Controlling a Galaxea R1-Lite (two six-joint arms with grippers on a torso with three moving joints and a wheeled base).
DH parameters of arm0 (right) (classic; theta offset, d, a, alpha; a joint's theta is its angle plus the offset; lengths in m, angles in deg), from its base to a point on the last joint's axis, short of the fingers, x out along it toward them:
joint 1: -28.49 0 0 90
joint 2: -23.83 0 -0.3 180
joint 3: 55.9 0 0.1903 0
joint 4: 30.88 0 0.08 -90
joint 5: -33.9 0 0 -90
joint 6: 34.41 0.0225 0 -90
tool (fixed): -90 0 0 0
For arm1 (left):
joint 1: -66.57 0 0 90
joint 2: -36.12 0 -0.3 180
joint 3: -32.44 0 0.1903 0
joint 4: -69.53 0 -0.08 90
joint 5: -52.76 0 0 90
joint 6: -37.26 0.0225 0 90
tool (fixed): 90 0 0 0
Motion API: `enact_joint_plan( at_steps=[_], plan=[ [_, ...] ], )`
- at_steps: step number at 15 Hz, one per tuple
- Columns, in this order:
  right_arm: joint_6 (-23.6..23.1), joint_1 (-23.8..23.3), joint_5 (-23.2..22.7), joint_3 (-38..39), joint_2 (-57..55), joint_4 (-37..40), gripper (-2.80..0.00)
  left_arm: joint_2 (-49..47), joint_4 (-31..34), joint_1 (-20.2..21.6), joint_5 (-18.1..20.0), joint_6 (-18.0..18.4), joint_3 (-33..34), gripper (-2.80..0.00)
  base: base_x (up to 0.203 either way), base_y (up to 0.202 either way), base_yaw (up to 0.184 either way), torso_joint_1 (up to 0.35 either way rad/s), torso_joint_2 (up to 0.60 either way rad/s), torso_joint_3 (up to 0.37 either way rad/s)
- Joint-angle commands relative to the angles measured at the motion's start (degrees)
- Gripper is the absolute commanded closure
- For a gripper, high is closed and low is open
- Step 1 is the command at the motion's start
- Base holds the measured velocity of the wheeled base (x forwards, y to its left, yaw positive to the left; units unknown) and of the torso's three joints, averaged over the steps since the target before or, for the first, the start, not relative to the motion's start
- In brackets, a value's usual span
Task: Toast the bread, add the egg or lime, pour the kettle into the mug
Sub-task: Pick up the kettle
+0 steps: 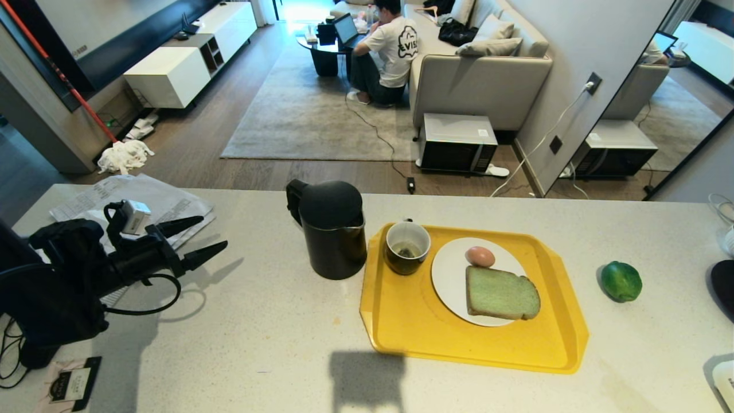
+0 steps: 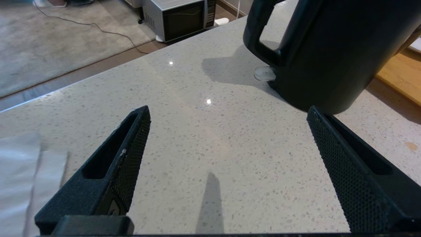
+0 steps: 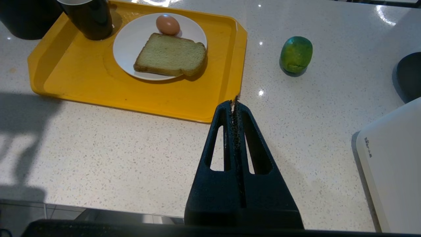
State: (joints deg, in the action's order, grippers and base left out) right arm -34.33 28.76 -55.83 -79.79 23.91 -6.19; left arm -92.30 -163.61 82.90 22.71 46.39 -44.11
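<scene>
With bread (image 1: 502, 293) and egg (image 1: 480, 256) plated on the tray (image 1: 413, 321), the kettle (image 1: 332, 229) stands left of the mug (image 1: 407, 247); the left tool (image 1: 215, 235), spread wide and empty, must reach its far-left handle (image 2: 260, 36), while the right tool (image 3: 235, 102) rests clenched.

Counter layout: kettle (image 1: 332, 229) left of tray (image 1: 401, 321).
Mug (image 1: 407, 246) and plate (image 1: 447, 281) on tray; bread (image 1: 502, 293) and egg (image 1: 480, 256) on plate, egg behind bread; lime (image 1: 621, 281) on counter right of tray.
</scene>
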Motion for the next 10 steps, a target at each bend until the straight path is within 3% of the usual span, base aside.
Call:
enact_joint_plan(
  at_steps=[1, 7, 10],
  plan=[
    [0.0, 0.0, 0.0, 0.0, -0.1, 0.0, 0.00, -0.4, -0.3, -1.4, -0.4, -0.2, -0.8, -2.80, 0.000, 0.000, 0.000, 0.000, 0.00, 0.000],
    [0.0, 0.1, 0.0, 0.0, -0.1, 0.0, 0.00, -0.9, 0.5, -4.6, -7.5, -0.5, -3.4, -2.80, 0.000, 0.000, 0.000, 0.000, 0.00, 0.000],
    [0.0, 0.1, 0.0, 0.0, -0.1, 0.0, 0.00, 0.4, 0.5, -7.5, -8.2, -0.4, -4.4, -2.80, 0.000, 0.000, 0.000, 0.000, 0.00, 0.000]
  ],
)
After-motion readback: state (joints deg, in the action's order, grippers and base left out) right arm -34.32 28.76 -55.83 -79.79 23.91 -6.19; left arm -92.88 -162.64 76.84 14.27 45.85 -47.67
